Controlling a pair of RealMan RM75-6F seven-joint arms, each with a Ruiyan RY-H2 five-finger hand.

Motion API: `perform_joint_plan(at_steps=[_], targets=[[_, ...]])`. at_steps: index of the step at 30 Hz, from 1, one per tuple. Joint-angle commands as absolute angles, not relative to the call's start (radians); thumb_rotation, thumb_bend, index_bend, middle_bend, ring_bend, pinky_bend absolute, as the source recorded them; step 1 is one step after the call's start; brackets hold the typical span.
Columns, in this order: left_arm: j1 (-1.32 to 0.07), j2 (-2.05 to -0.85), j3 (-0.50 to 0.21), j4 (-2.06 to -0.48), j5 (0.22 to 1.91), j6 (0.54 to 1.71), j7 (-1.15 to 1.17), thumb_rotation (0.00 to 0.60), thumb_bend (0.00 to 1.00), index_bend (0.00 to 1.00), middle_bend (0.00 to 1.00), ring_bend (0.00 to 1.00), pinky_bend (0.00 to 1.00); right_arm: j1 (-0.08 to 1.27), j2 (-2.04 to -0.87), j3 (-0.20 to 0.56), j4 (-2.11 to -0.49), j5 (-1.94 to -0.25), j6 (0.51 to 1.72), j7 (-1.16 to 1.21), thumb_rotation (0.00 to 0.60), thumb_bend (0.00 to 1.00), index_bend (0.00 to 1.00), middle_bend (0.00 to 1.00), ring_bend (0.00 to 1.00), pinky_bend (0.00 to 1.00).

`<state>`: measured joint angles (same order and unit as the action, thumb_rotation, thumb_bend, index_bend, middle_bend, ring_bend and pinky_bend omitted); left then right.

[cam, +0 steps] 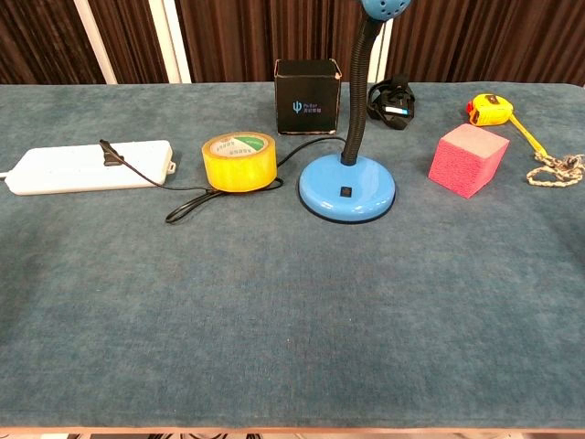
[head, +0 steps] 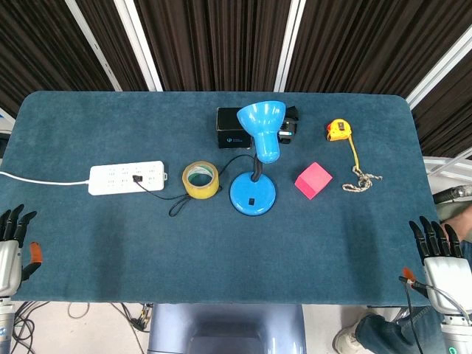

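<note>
While both hands (head: 15,247) (head: 441,258) idle w/ fingers apart | teal tbl (head: 221,251) | dark slatted wall (head: 214,44)

a black box (head: 234,127) and yellow tape measure (head: 338,130) sit far back.

On the blue surface (head: 221,251) a blue desk lamp (head: 257,158) stands between a yellow tape roll (head: 200,180) and a pink cube (head: 313,180). The left hand (head: 10,247) and right hand (head: 441,257) sit at the near corners, fingers apart, holding nothing, well apart from everything.

bright even light, soft shadows, sharp
</note>
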<state>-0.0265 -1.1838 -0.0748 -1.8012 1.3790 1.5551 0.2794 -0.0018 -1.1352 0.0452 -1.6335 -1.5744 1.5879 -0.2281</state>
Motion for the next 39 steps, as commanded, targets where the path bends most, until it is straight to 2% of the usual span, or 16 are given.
perform_joint_plan(at_steps=[1,26,28,33,36,39], targets=[[-0.026,-1.184,-0.075,-1.801,1.381,1.557,0.279,0.6,0.64,0.14,0.02,0.0,0.0,-0.002,-1.135,0.045,-1.634,-1.575,1.589,-0.227,0.6,0.28,0.0,0.05,0.02,0.0],[-0.026,-1.186,-0.074,-1.8,1.381,1.556,0.281,0.6,0.64,0.14,0.02,0.0,0.0,-0.003,-1.132,0.044,-1.651,-1.573,1.585,-0.199,0.6,0.28,0.0,0.05,0.02,0.0],[-0.027,-1.186,-0.074,-1.803,1.381,1.554,0.281,0.6,0.64,0.14,0.02,0.0,0.0,-0.004,-1.132,0.042,-1.664,-1.565,1.579,-0.172,0.6,0.28,0.0,0.05,0.04,0.02],[-0.029,-1.187,-0.075,-1.808,1.375,1.548,0.285,0.6,0.64,0.14,0.02,0.0,0.0,-0.001,-1.126,0.035,-1.68,-1.564,1.561,-0.189,0.6,0.28,0.0,0.05,0.12,0.19],[-0.031,-1.186,-0.078,-1.808,1.366,1.544,0.283,0.6,0.64,0.14,0.02,0.0,0.0,0.019,-1.109,0.026,-1.714,-1.56,1.511,-0.203,0.6,0.3,0.0,0.05,0.16,0.26],[-0.032,-1.185,-0.08,-1.808,1.36,1.54,0.283,0.6,0.64,0.14,0.02,0.0,0.0,0.068,-1.08,0.033,-1.786,-1.55,1.427,-0.235,0.6,0.35,0.0,0.13,0.25,0.33]])
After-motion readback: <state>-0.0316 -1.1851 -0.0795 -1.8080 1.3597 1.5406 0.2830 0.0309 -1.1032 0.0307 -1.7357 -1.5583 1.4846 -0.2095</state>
